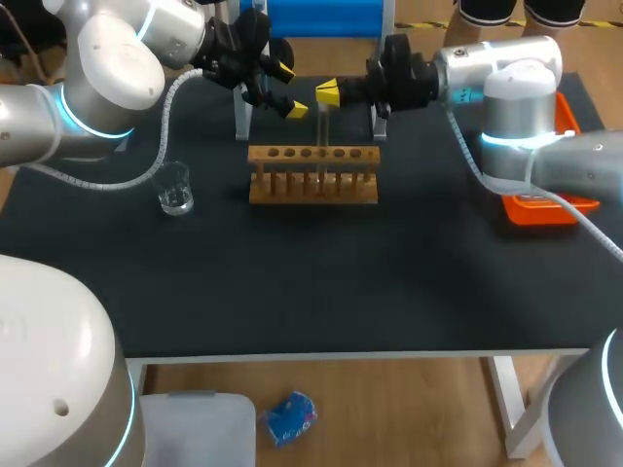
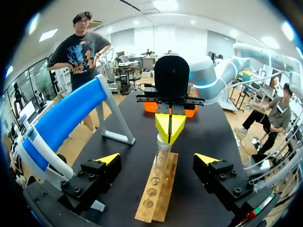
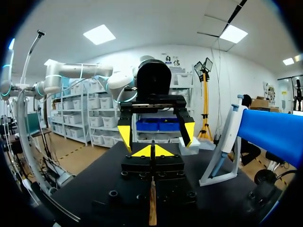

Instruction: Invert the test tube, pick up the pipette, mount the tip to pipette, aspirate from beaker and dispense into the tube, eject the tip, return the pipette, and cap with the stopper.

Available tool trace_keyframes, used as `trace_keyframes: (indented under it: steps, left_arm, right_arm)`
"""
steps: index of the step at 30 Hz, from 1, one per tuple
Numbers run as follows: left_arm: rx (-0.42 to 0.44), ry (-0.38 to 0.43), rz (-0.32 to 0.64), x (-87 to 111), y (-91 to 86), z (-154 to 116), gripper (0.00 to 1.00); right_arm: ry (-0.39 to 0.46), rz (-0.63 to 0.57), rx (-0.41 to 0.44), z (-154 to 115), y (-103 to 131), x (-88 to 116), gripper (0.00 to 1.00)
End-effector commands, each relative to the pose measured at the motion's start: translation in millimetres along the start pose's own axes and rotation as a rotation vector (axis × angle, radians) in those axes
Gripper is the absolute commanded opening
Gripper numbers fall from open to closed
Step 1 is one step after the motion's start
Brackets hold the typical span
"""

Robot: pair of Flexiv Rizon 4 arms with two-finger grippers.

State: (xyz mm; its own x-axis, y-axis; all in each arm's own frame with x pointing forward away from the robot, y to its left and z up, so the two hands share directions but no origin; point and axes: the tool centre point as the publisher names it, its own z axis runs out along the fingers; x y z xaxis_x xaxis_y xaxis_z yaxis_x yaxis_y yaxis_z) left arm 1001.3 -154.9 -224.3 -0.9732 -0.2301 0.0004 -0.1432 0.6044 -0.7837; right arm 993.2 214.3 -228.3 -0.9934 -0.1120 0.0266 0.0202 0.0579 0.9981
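Observation:
A clear test tube [image 1: 321,126] stands upright over the wooden rack [image 1: 311,185], with my right gripper [image 1: 328,93] shut on its top end. Its lower end is at the rack's row of holes; I cannot tell whether it sits in one. My left gripper [image 1: 288,90] is open and faces the right one from the other side. In the left wrist view the test tube [image 2: 161,158] rises between my left gripper's [image 2: 157,160] spread fingers without touching them, below the right gripper [image 2: 169,128]. The right wrist view shows my right gripper [image 3: 152,151] shut and the left gripper [image 3: 156,134] open.
A glass beaker [image 1: 175,191] stands left of the rack. The blue pipette stand [image 2: 64,120] rises behind the rack, its legs [image 1: 241,117] close to both grippers. An orange tray [image 1: 545,210] lies at the right, partly under my right arm.

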Motion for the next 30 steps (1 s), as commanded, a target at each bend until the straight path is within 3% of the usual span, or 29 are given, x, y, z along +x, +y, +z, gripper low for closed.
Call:
trace_keyframes:
  steps: [1, 20, 29, 30]
  left_arm:
    - [-0.005, 0.004, -0.001, -0.9, -0.9, -1.1, 1.00]
    - [-0.005, 0.004, -0.001, -0.9, -0.9, -1.1, 1.00]
    - [-0.005, 0.004, -0.001, -0.9, -0.9, -1.1, 1.00]
    - [-0.005, 0.004, -0.001, -0.9, -0.9, -1.1, 1.00]
  right_arm:
    - [0.002, 0.005, 0.001, 0.8, -14.0, -1.5, 0.00]
    - [0.005, -0.069, -0.008, -7.8, 25.3, -4.0, 0.00]
    - [0.015, -0.069, 0.073, -22.2, 37.8, 1.8, 0.00]
    - [0.021, -0.068, 0.090, -25.1, 39.1, 3.3, 0.08]
